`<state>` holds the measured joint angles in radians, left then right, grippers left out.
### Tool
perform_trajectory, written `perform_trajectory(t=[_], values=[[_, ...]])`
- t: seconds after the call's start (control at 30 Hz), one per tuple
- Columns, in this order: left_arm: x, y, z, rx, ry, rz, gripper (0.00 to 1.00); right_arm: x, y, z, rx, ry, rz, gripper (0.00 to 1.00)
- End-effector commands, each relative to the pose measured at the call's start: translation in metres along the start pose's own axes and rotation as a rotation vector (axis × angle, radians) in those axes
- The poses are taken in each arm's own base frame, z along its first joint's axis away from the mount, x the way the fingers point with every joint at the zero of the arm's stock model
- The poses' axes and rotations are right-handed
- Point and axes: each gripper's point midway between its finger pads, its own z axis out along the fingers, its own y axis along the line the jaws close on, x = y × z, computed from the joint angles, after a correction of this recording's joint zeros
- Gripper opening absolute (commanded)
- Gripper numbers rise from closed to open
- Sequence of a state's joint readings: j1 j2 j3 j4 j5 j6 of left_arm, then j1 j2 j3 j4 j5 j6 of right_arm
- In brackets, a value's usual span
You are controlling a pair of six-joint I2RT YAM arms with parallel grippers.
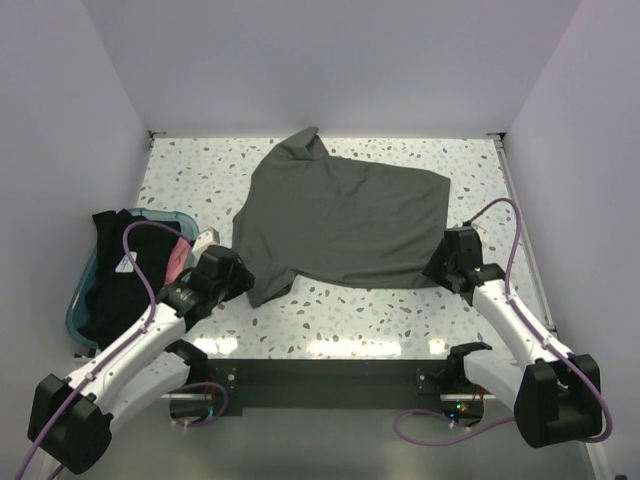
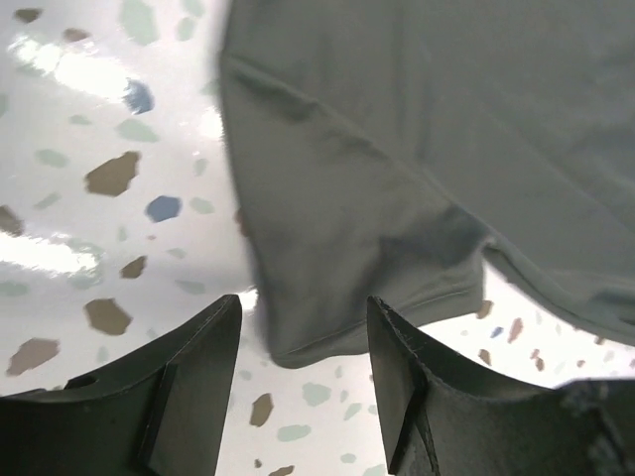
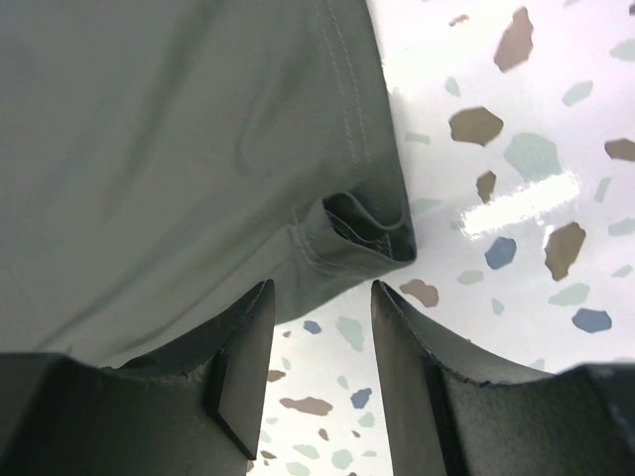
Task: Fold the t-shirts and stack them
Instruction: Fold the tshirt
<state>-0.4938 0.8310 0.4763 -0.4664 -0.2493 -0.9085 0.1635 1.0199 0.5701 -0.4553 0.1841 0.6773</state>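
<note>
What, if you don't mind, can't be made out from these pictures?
Top view: the black shirt drapes over the tub, hiding what lies inside; only a scrap of pink cloth shows.
Wrist views: frame edges cut off most of the green shirt.

Bright overhead glare on table (image 1: pixel 330 345)

A white desk (image 1: pixel 370 310) speckled with grey, brown and blue chips fills the view. A teal tub (image 1: pixel 76 305) sits at its 9 o'clock edge. Plain white walls (image 1: pixel 330 60) stand at 9, 12 and 3 o'clock.
</note>
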Motion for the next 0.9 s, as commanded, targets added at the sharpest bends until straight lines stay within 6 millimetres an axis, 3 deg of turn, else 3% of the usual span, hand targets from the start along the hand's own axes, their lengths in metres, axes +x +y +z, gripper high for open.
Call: perform_trajectory(t=[0.0, 0.4, 0.67, 0.87], values=[[-0.003, 0.024, -0.004, -0.137, -0.028, -0.048, 0.58, 0.0, -0.005, -0.001, 0.02, -0.017, 0.005, 0.47], [0.041, 0.035, 0.014, -0.128, 0.099, -0.081, 0.55, -0.001, -0.02, 0.003, 0.102, -0.036, 0.016, 0.44], [0.048, 0.03, 0.022, -0.075, 0.112, -0.056, 0.56, -0.015, 0.005, 0.016, 0.042, -0.042, 0.036, 0.45], [0.054, 0.026, 0.027, -0.029, 0.123, -0.04, 0.56, -0.015, 0.006, 0.025, 0.047, -0.036, 0.039, 0.45]])
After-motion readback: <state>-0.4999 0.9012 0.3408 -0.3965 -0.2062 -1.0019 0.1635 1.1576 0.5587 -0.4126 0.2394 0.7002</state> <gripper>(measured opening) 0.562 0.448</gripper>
